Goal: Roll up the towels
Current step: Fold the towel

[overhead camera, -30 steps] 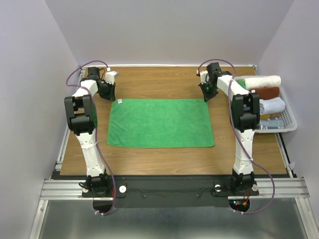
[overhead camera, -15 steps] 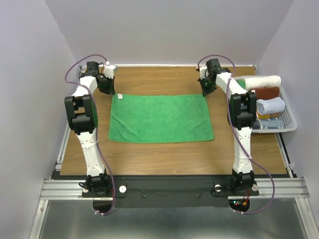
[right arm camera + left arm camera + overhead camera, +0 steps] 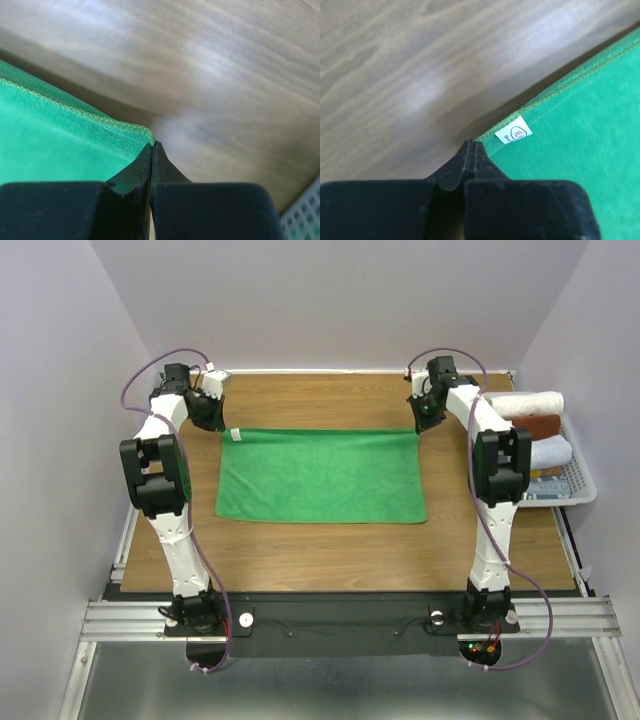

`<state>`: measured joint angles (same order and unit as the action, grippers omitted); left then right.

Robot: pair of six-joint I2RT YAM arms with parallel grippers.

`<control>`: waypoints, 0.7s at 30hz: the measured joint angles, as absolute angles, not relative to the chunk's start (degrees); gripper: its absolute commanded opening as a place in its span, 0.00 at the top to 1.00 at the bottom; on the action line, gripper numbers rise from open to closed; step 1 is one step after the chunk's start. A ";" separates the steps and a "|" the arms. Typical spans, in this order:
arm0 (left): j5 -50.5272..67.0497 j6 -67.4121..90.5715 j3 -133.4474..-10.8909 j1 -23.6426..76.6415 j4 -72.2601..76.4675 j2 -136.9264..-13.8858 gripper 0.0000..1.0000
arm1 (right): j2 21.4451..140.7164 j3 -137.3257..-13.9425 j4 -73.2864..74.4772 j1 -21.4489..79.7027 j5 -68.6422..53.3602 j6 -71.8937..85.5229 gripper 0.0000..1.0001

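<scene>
The bright green towel (image 3: pixel 320 475) lies spread on the wooden table with its far edge lifted, long side left to right. My left gripper (image 3: pixel 222 425) is shut on its far left corner, beside a small white label (image 3: pixel 513 130); the towel fills the right of the left wrist view (image 3: pixel 580 145), where the gripper (image 3: pixel 471 145) pinches the hem. My right gripper (image 3: pixel 420 427) is shut on the far right corner, with its tip (image 3: pixel 153 146) on the towel's stitched edge (image 3: pixel 45 140). A pale bluish-white towel (image 3: pixel 548 452) lies rolled in the basket at the right.
A white basket (image 3: pixel 580 485) stands at the table's right edge. It also holds a long cream-white rolled towel (image 3: pixel 530 403) and a brown rolled towel (image 3: pixel 535 426). Bare wood shows behind the green towel and in front of it.
Both grippers have moved back and slightly outward with the far corners. The towel has slid away from the arm bases and its far edge is now straighter.
</scene>
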<state>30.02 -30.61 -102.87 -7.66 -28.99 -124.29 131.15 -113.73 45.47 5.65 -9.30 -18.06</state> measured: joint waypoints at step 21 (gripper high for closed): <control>34.50 -46.96 -76.44 -9.52 -32.86 -98.48 1.00 | 105.43 -88.12 45.19 5.26 -20.97 -23.88 1.00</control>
<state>34.50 -46.96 -76.44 -9.52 -32.86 -98.48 105.43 -88.12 45.19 5.26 -20.97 -23.88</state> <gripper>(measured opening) 0.025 0.012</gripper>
